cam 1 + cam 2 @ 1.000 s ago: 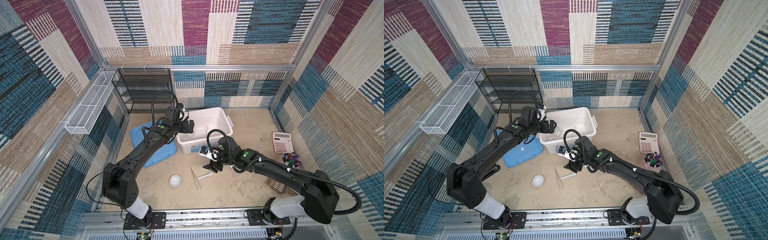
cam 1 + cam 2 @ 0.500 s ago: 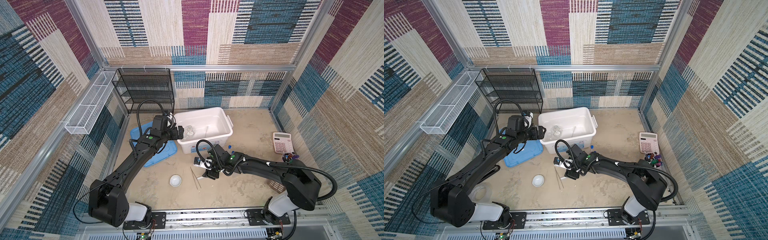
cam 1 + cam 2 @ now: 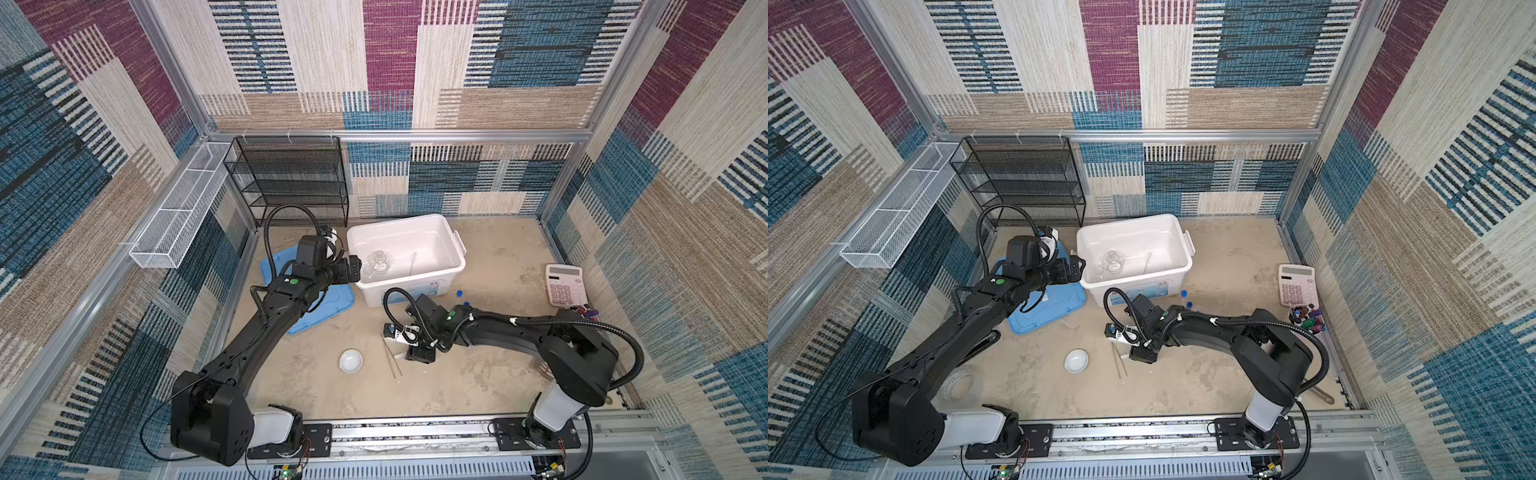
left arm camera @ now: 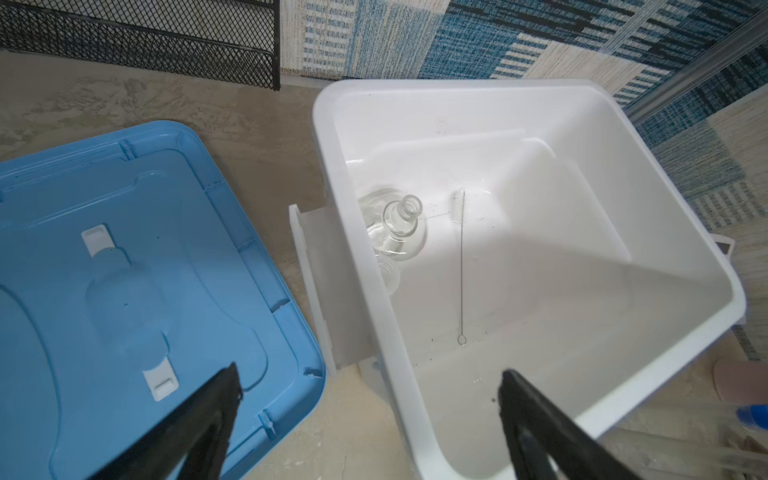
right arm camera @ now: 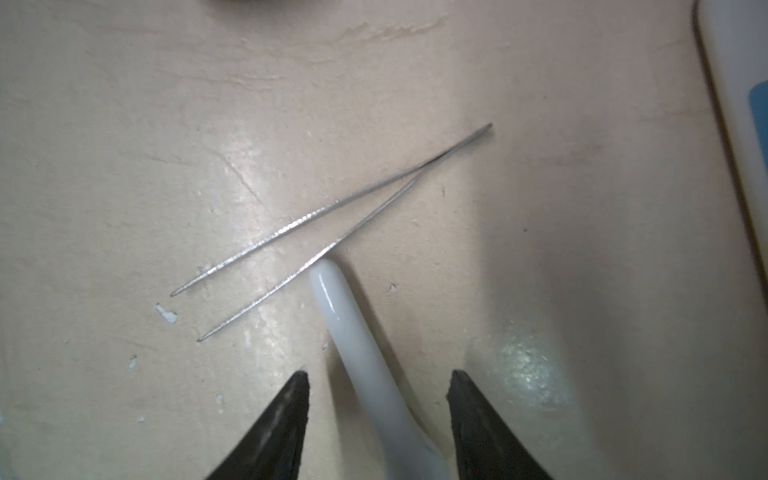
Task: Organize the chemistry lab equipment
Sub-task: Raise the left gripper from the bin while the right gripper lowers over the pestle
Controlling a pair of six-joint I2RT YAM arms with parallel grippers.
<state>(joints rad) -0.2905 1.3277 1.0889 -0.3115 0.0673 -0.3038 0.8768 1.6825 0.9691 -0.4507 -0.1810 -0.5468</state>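
The white pestle (image 5: 357, 353) lies on the table between the fingers of my right gripper (image 5: 378, 374), with a gap on each side, so the gripper is open. Its tip touches the metal tweezers (image 5: 332, 224). In both top views the right gripper (image 3: 419, 355) (image 3: 1142, 355) is down at the table, right of the tweezers (image 3: 392, 360) and the small white bowl (image 3: 350, 360) (image 3: 1076, 360). My left gripper (image 4: 369, 369) (image 3: 353, 268) is wide open and empty at the left rim of the white bin (image 4: 623, 137) (image 3: 457, 253). Clear glass flasks (image 4: 401, 224) and a thin wire brush (image 4: 461, 270) lie inside it.
A blue lid (image 4: 124, 270) (image 3: 328, 303) lies left of the bin. Blue tube caps (image 3: 459, 294) (image 3: 1189, 304) show in front of the bin, behind my right arm. A pink calculator (image 3: 565, 284) and a marker cup (image 3: 1306, 318) stand at the right. A black rack (image 3: 291, 178) stands at the back left.
My right gripper came down to the table around the pestle and its jaws narrowed. My left gripper drew back from over the bin to its left rim, still open.
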